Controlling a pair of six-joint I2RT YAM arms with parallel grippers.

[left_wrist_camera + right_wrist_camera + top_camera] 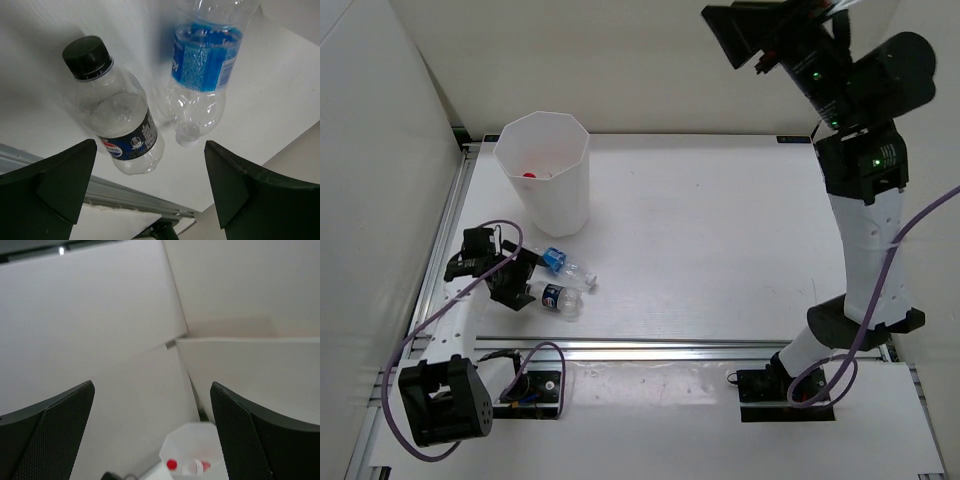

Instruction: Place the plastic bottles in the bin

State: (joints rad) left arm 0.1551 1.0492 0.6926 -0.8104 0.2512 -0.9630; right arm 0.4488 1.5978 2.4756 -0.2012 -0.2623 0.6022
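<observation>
Bin (556, 203) mouth clear overhead — black-cap bottle (120, 120) & blue-label bottle (205, 60) ahead of left claw (150, 148), narrow gap betw.

I see the white bench (720, 250) carrying the bin (560, 205) upright at far left. Near it, the blue-labelled bottle (565, 266) and the dark-labelled bottle (558, 299) lie side by side.

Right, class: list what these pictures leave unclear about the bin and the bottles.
Bin contents: the top view shows only a red spot inside; in the right wrist view they are partly hidden.
Blue-labelled bottle base: cut off by the left wrist view's top edge.
</observation>
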